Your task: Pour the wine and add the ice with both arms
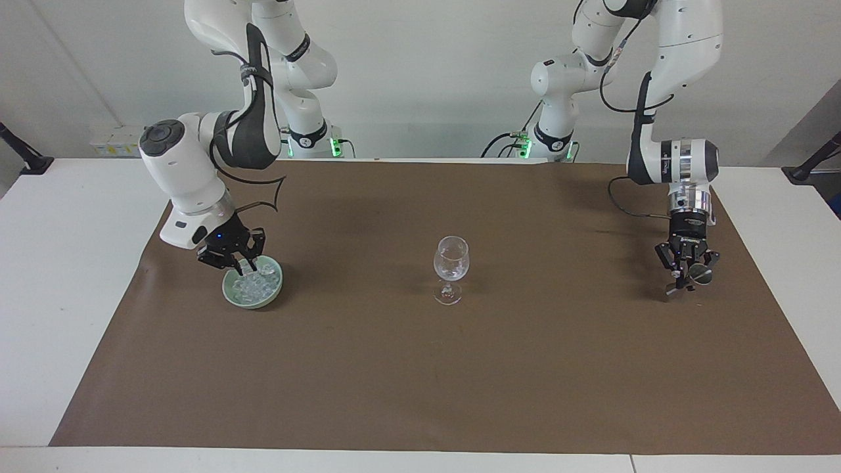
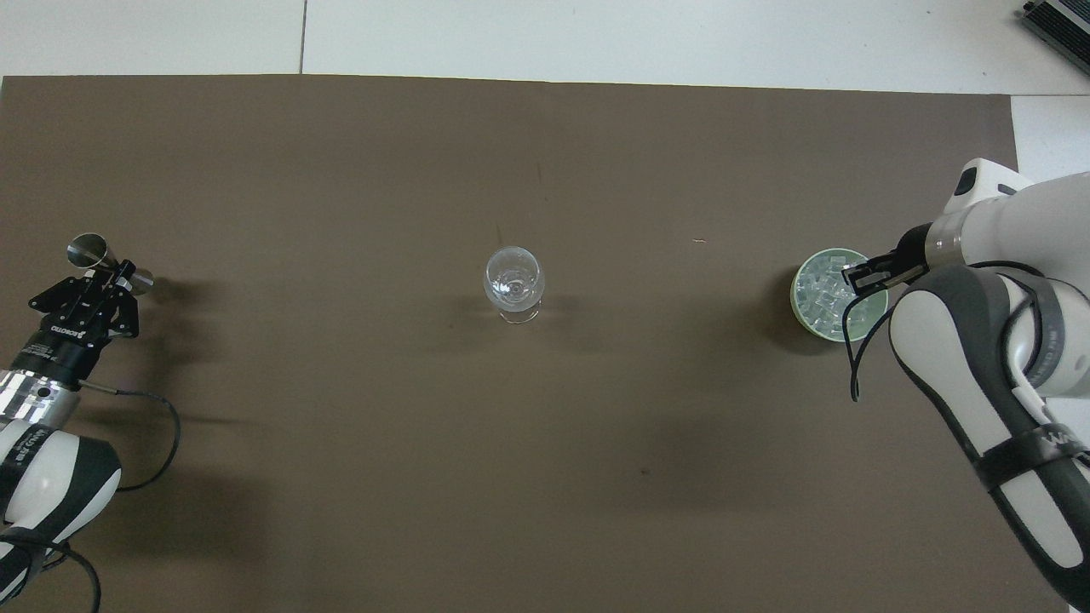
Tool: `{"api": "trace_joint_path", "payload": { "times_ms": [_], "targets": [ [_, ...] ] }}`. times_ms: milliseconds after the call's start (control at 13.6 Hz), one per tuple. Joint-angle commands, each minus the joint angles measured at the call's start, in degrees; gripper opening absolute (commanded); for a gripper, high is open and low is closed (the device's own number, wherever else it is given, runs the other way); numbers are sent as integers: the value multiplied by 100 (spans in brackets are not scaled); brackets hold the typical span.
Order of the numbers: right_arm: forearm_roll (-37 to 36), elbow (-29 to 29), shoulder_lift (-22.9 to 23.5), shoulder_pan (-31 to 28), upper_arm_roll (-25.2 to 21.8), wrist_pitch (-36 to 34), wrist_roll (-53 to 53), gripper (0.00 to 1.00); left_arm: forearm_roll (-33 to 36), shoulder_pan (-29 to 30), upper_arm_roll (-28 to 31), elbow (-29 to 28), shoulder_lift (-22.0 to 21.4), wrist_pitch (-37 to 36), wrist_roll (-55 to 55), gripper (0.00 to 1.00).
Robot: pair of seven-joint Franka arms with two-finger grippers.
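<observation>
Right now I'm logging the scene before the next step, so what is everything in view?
Wine glass: one, clear, upright at the middle of the mat.
Bowl: one, pale green, toward the right arm's end of the table.
Ice: a heap of clear chunks, in the bowl.
Jigger: one, silver metal, held just above the mat toward the left arm's end.
Mat: one, brown, covering most of the white table.
Right gripper: black, shut on an ice chunk, over the bowl.
Left gripper: black, shut on the jigger.
</observation>
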Motion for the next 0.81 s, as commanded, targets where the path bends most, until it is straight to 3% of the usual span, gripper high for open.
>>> {"api": "trace_joint_path", "payload": {
  "times_ms": [0,368,736],
  "targets": [
    [151,366,-126,-34,296,-430,965,0,-191,11,-41,221,229,-96,-72,0],
    [151,1114,-214,-16,1306,-950,3259,0,-358,-16,-50,414,387,-97,-72,0],
    [28,1432,-170,19,2300,-670,5098,0,-508,-16,-111,626,590,-62,-72,0]
  ]
}}
